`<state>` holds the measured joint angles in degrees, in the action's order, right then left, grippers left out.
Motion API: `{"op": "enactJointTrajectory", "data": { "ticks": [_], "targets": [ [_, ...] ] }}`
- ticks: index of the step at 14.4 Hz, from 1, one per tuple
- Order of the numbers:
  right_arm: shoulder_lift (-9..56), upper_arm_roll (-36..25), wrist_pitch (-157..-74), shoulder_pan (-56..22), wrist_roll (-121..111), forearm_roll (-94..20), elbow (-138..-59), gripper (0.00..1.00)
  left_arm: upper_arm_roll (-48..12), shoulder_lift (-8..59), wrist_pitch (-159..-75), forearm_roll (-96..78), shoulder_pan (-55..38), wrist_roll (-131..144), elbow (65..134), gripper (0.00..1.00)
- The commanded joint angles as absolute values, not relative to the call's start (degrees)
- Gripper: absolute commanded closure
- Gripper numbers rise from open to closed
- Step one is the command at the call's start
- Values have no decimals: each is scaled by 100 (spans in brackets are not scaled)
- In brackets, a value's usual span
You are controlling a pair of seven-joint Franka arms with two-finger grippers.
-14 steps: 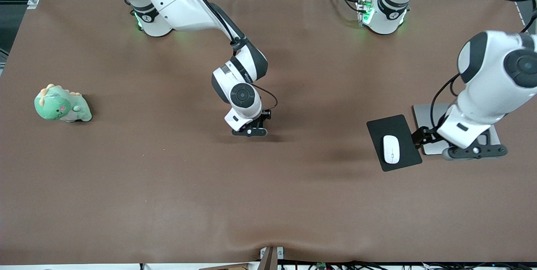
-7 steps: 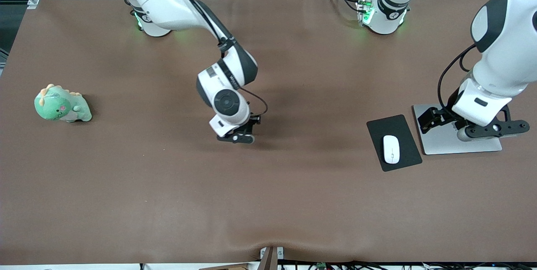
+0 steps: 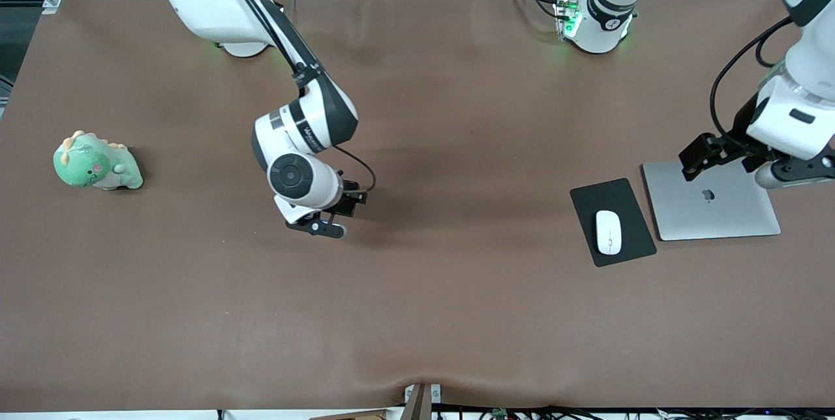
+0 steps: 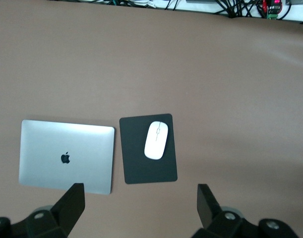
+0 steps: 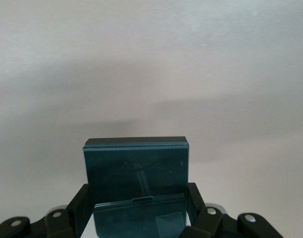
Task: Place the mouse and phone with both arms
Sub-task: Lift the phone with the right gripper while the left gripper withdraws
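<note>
both arms (image 3: pixel 306 126) since shifted, phone (image 5: pixel 136 173) gripped

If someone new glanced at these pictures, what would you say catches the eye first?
Probably the right gripper, shut on the black phone and held over the bare middle of the brown table. Next, the white mouse on its black mouse pad beside a closed silver laptop, toward the left arm's end, with the open left gripper over the laptop. A green plush dinosaur sits alone at the right arm's end.

Both claws (image 3: pixel 743 162) farther apart, laptop (image 3: pixel 714 201) uncovered
</note>
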<state>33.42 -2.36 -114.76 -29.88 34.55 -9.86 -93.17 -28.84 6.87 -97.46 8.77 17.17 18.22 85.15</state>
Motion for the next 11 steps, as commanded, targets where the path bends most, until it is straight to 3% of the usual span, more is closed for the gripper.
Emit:
{"op": "enactJointTrajectory", "data": {
  "ticks": [1,2,5,11],
  "targets": [
    [2735,-158,-11680,-2612,2981,-915,-10132,100,-2875,528,-9536,730,1723,1732,8455,0],
    [2603,-167,-11785,-2515,2858,-766,-10334,100,-2735,371,-9536,695,1453,1827,8525,0],
    [2417,-158,-11909,-2145,2621,-519,-10704,100,-1217,203,-9536,502,100,1417,8683,0],
    [2049,-158,-12320,-1391,1506,-510,-11450,100,-949,-132,-9527,492,-88,1345,9176,0]
  ]
}}
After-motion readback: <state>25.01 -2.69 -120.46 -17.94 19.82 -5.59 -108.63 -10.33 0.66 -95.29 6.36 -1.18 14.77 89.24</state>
